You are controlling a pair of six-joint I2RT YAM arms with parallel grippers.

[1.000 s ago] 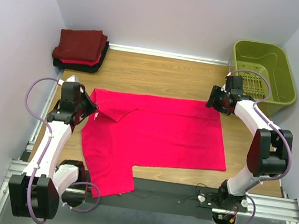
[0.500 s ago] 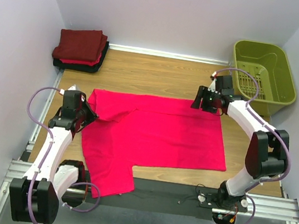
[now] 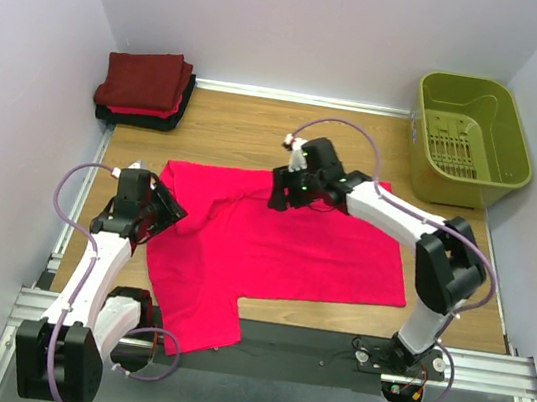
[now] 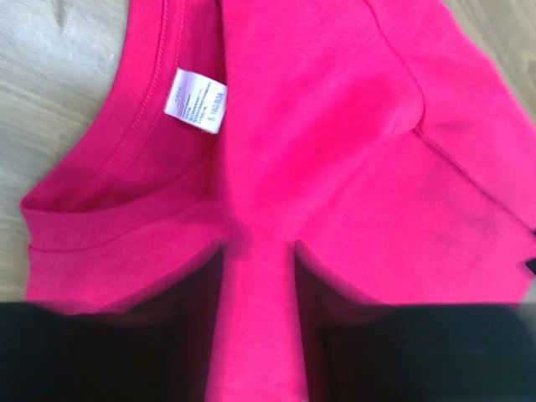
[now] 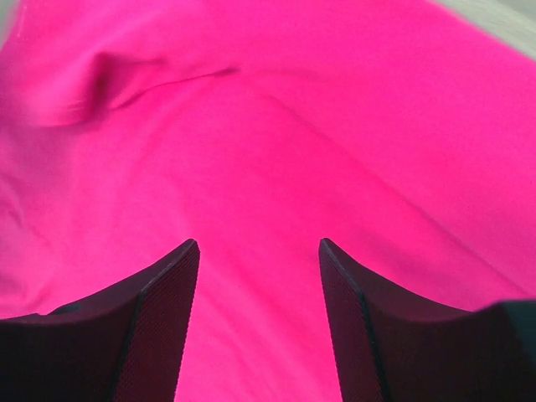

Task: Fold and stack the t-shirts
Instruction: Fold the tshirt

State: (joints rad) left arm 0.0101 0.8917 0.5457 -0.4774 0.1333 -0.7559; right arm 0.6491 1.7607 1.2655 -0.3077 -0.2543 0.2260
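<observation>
A bright pink-red t-shirt (image 3: 293, 240) lies spread across the wooden table, one sleeve hanging over the near edge. My left gripper (image 3: 164, 210) sits at its left edge by the collar. In the left wrist view the collar's white label (image 4: 194, 100) shows, and the left gripper (image 4: 260, 251) is open with cloth lying under the gap. My right gripper (image 3: 280, 189) hovers over the shirt's upper middle. It is open (image 5: 258, 244), with only pink cloth (image 5: 276, 126) below. A stack of folded t-shirts (image 3: 145, 88), maroon over red over black, rests at the back left.
An olive-green plastic basket (image 3: 472, 138) stands at the back right corner. White walls close in the table on the left, back and right. Bare wood (image 3: 249, 127) shows between the stack and the basket.
My right arm swept left from beside the basket to the shirt's upper middle. My left gripper opened, let go of the shirt's left edge and dropped slightly nearer.
</observation>
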